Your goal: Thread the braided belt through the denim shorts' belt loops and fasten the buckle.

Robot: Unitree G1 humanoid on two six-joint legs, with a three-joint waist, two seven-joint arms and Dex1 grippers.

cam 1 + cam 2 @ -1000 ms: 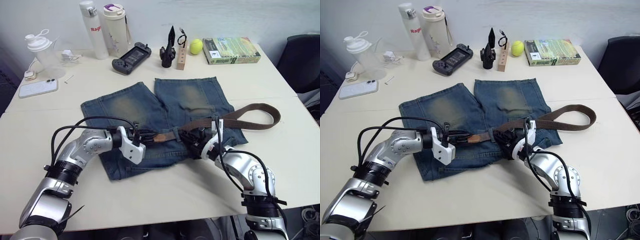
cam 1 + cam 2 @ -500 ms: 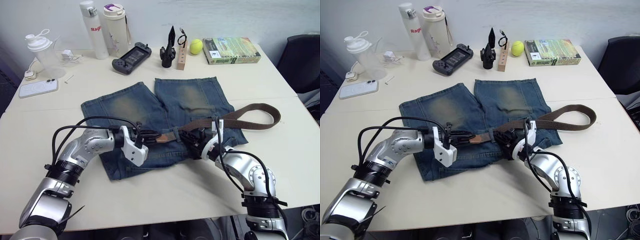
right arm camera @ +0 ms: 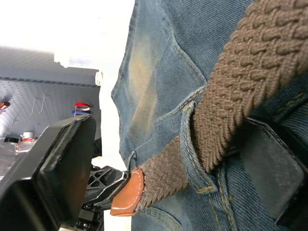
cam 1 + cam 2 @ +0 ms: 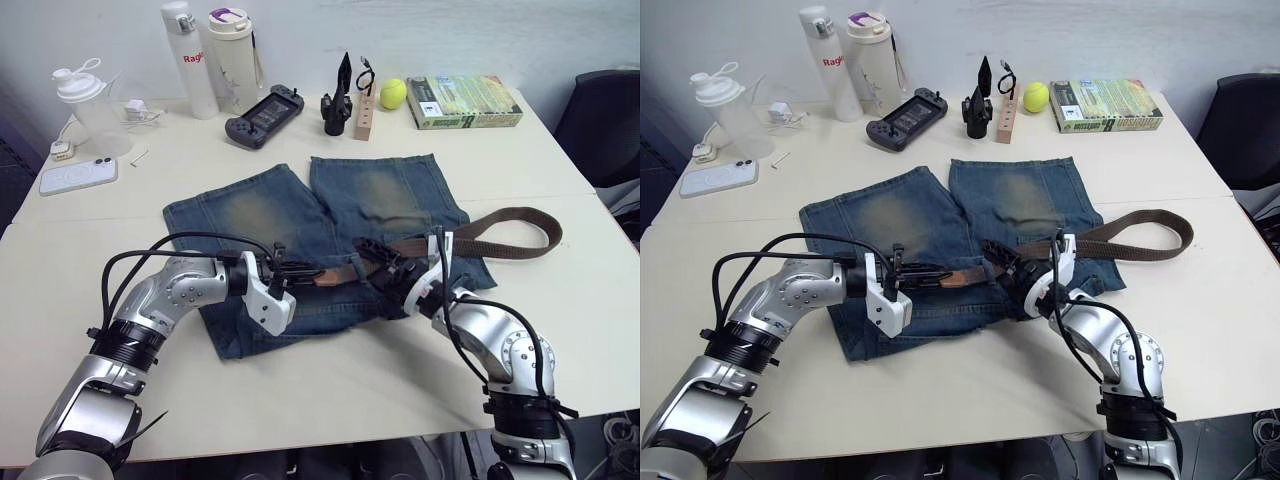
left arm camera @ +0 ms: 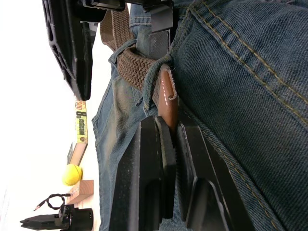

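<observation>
The left claw [image 5: 171, 144] is clenching the tan tip of the belt [image 4: 500, 232], which is lying across the shorts [image 4: 300, 215] at table centre, trailing toward 3 o'clock. The right claw [image 4: 385, 268] is gaping open beside 1 loop [image 3: 190, 126]. Pulling hard risks bunching the denim or slipping the tip free.

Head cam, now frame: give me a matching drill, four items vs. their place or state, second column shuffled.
Items:
1. tan belt tip
2. tennis ball
3. phone
4. left claw

Place or state:
A. at the table's far edge, between a wooden block and a book
B. flat near the table's left edge, by a clear shaker bottle
C. pinched between two black fingers
D. shut, over the shorts' waistband

Pairs: 1-C, 2-A, 3-B, 4-D
</observation>
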